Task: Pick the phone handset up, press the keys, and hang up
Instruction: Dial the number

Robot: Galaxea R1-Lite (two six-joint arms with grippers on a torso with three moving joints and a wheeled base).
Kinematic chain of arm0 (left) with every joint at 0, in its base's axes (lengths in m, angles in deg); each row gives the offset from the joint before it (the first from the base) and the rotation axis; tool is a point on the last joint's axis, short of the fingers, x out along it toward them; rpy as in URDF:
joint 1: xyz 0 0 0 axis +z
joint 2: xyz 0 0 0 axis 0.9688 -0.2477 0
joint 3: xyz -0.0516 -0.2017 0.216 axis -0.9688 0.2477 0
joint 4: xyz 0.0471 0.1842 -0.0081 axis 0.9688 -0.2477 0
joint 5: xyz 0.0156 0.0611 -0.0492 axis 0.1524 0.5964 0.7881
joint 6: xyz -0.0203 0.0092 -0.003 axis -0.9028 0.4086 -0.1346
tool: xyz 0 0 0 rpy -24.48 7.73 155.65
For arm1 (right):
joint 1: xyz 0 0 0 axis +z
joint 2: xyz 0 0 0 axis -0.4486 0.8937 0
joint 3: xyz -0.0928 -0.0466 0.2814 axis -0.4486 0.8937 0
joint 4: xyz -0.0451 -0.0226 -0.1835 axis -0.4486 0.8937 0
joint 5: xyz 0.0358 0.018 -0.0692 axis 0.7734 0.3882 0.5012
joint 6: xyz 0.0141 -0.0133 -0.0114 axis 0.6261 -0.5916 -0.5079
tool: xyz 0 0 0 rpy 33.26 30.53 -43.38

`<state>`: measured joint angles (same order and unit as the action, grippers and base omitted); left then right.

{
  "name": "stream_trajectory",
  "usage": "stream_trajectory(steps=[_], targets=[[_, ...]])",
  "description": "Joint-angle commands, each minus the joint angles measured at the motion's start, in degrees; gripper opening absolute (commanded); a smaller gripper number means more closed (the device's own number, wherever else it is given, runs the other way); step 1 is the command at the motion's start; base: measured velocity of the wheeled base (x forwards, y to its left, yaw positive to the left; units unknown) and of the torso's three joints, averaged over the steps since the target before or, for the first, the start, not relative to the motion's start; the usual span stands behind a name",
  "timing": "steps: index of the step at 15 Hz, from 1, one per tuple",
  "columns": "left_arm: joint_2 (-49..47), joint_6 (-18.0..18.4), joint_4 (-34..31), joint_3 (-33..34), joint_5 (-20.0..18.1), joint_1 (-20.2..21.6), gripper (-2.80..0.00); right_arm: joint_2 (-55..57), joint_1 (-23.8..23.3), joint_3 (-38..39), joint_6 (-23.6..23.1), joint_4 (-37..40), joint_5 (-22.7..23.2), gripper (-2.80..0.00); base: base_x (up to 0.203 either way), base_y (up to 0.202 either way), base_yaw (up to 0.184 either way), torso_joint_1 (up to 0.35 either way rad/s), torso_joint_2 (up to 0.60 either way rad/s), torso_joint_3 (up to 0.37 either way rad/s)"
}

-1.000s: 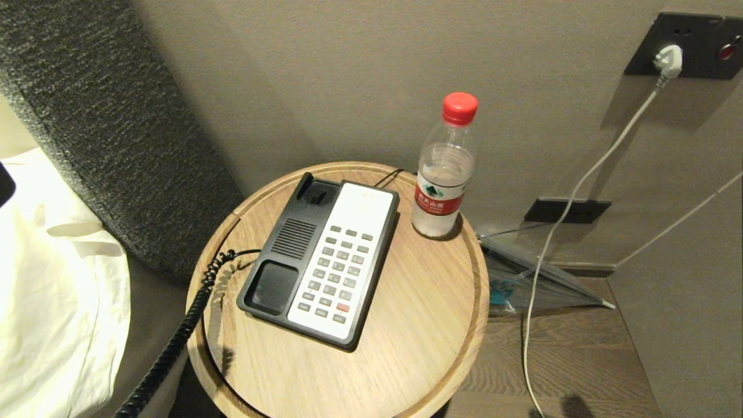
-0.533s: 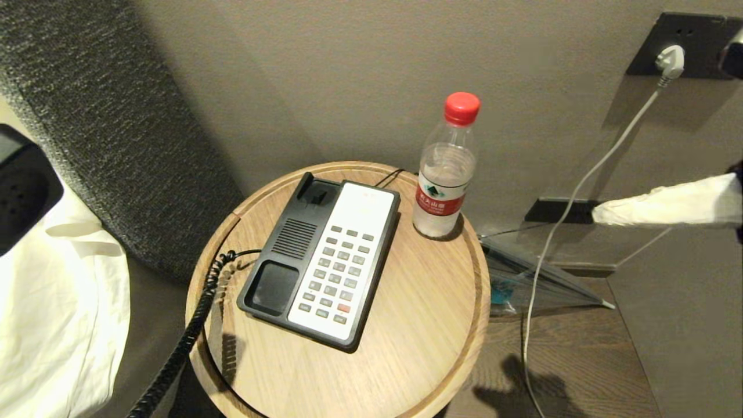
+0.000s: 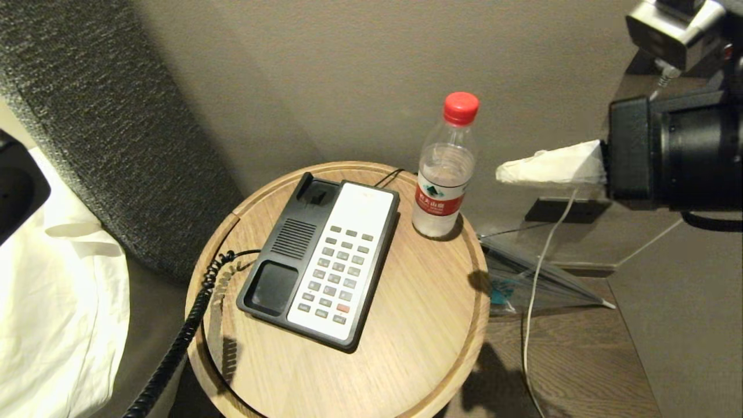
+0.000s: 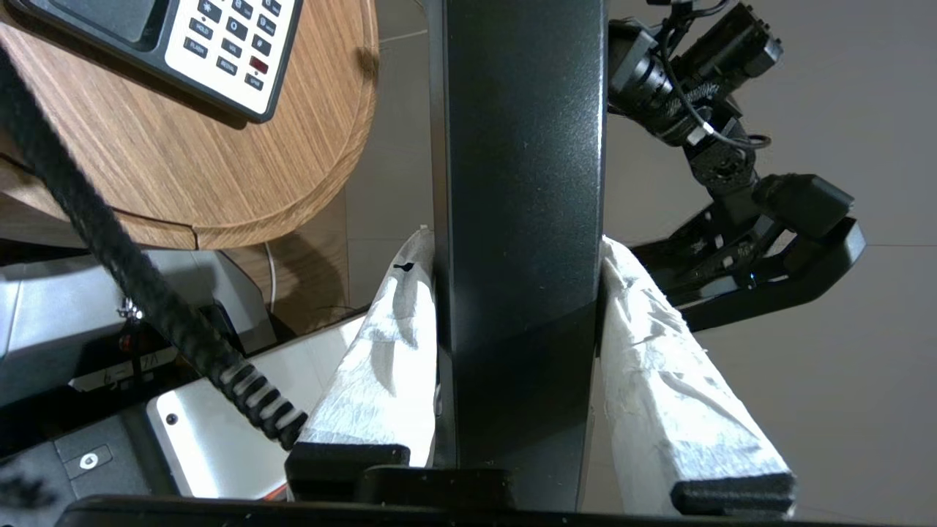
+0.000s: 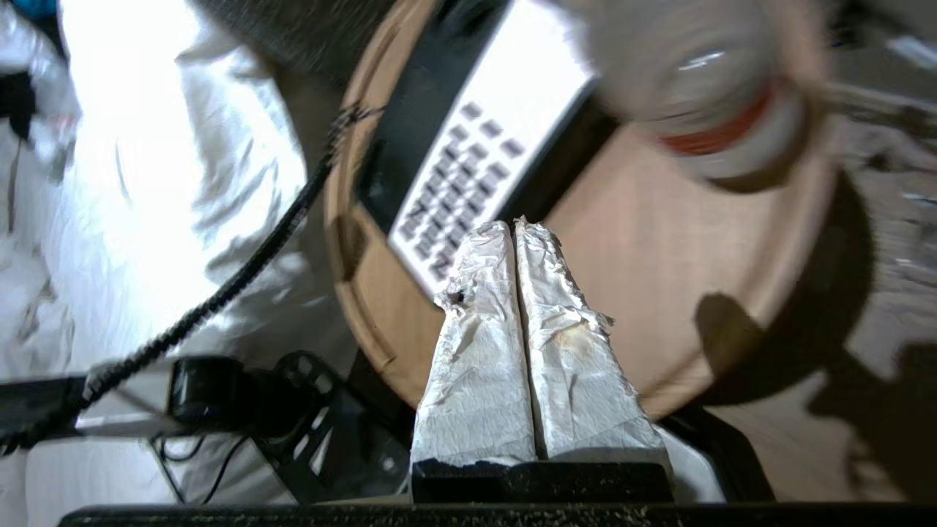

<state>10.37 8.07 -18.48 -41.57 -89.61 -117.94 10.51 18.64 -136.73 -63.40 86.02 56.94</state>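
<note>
The black phone handset point(image 4: 523, 183) stands between the white-wrapped fingers of my left gripper point(image 4: 516, 241), which is shut on it. Only one end of the handset point(image 3: 14, 191) shows at the far left edge of the head view, over the bed. Its coiled cord point(image 3: 180, 342) hangs down from the table's left side. The phone base point(image 3: 273, 255) lies on the round table with its cradle bare and its grey keys point(image 3: 339, 273) showing. My right gripper point(image 3: 502, 172) is shut and empty, in the air just right of the bottle, pointing left; the keys point(image 5: 476, 154) lie ahead of the right gripper point(image 5: 512, 225).
A water bottle point(image 3: 444, 168) with a red cap stands on the wooden table point(image 3: 429, 325) right behind the phone. A grey headboard point(image 3: 116, 133) and white bedding point(image 3: 52, 302) are on the left. A white cable point(image 3: 545, 255) and a clear bag point(image 3: 534, 278) are at the right.
My right arm has swung in from the right edge, and its shut gripper has moved left to beside the bottle. The handset's end at the left edge has shifted a little.
</note>
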Motion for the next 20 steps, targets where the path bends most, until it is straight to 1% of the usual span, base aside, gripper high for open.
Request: stream_trajectory(steps=[1, 4, 6, 9, 12, 15, 17, 19, 20], targets=[[0.3, -0.3, -0.2, 0.0, -0.1, 0.0, -2.8, 2.8, 5.9, 0.5, 0.5, -1.0, -2.8, -2.8, 0.0, 0.0, 0.0, 0.0, 0.0, 0.0], [1.1, -0.5, -0.2, 0.6, -0.2, 0.0, -2.8, 4.9, 11.3, 0.9, 1.9, -4.6, -7.5, -2.8, 0.0, 0.0, 0.0, 0.0, 0.0, 0.0], [1.3, -0.4, -0.2, 1.0, -0.1, 0.0, -2.8, 6.0, 13.1, 1.9, 2.2, -5.4, -9.4, -2.8, 0.0, 0.0, 0.0, 0.0, 0.0, 0.0], [1.3, -0.4, -0.2, 1.4, 0.0, 0.1, -2.8, 7.0, 14.0, 4.7, 1.9, -7.2, -9.9, -2.8, 0.0, 0.0, 0.0, 0.0, 0.0, 0.0], [1.7, -0.3, -0.2, 1.8, 0.2, 0.0, -2.8, 9.6, 14.9, 10.6, 1.7, -14.4, -10.2, -2.8, 0.0, 0.0, 0.0, 0.0, 0.0, 0.0], [1.7, 0.0, -0.2, 2.6, 0.4, 0.0, -2.8, 12.4, 14.8, 11.6, 1.1, -17.5, -10.8, -2.8, 0.0, 0.0, 0.0, 0.0, 0.0, 0.0], [1.7, 0.2, 0.0, 2.8, 0.5, 0.0, -2.8, 13.8, 14.8, 11.6, -0.5, -18.4, -11.4, -2.8, 0.0, 0.0, 0.0, 0.0, 0.0, 0.0], [1.4, 0.0, 2.7, 3.9, 0.2, 0.0, -2.8, 15.0, 14.7, 11.8, -1.3, -18.3, -11.7, -2.8, 0.0, 0.0, 0.0, 0.0, 0.0, 0.0], [1.4, 0.0, 2.7, 3.9, 0.2, 0.0, -2.8, 15.0, 14.7, 11.8, -1.3, -18.3, -11.7, -2.8, 0.0, 0.0, 0.0, 0.0, 0.0, 0.0]])
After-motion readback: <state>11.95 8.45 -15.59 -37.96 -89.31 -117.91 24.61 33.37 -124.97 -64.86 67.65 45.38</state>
